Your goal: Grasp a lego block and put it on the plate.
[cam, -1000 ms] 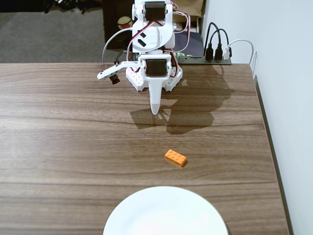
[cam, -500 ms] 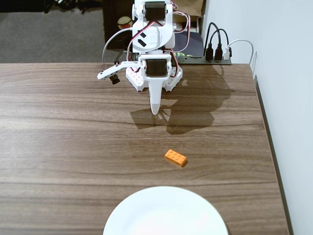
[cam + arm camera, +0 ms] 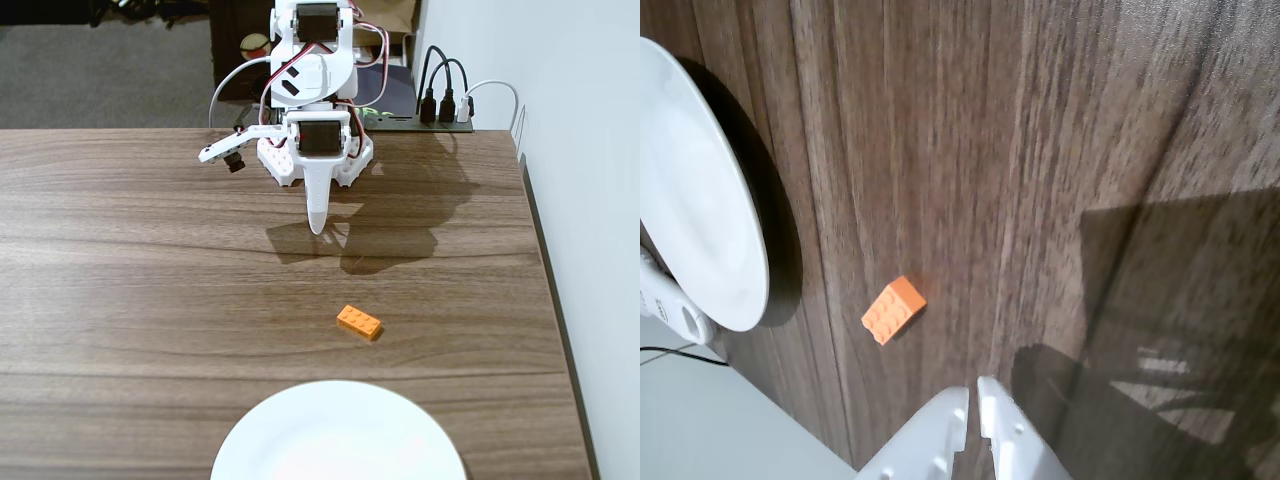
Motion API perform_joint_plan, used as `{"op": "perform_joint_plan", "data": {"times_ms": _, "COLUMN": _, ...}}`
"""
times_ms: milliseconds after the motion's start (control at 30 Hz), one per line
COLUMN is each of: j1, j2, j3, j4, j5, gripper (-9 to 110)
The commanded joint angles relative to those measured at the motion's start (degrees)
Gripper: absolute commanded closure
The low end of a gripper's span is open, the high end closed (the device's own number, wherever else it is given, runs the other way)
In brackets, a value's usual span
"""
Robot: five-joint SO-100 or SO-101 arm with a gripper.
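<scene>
The orange lego block (image 3: 359, 322) lies flat on the wooden table, between the arm and the plate; in the wrist view the lego block (image 3: 893, 309) sits up and left of my fingertips. The white plate (image 3: 338, 432) rests at the table's near edge, cut off by the frame, and the plate (image 3: 695, 212) fills the left side of the wrist view. My white gripper (image 3: 317, 226) hangs point-down close to the arm's base, well short of the block. The gripper (image 3: 973, 396) is shut with nothing between its fingers.
The arm's base (image 3: 316, 155) stands at the far table edge. A power strip with cables (image 3: 440, 112) lies behind it on the right. The table's right edge (image 3: 550, 300) runs next to a white wall. Bare wood lies to the left.
</scene>
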Motion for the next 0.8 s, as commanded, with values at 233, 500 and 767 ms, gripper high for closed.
{"op": "perform_joint_plan", "data": {"times_ms": 233, "j1": 0.62, "j2": -10.02, "j3": -4.13, "j4": -4.75, "j5": -0.97, "gripper": 101}}
{"op": "perform_joint_plan", "data": {"times_ms": 500, "j1": 2.29, "j2": -26.37, "j3": -12.66, "j4": -11.43, "j5": -4.48, "gripper": 101}}
{"op": "perform_joint_plan", "data": {"times_ms": 767, "j1": 2.72, "j2": -34.63, "j3": -18.54, "j4": -12.39, "j5": -4.66, "gripper": 101}}
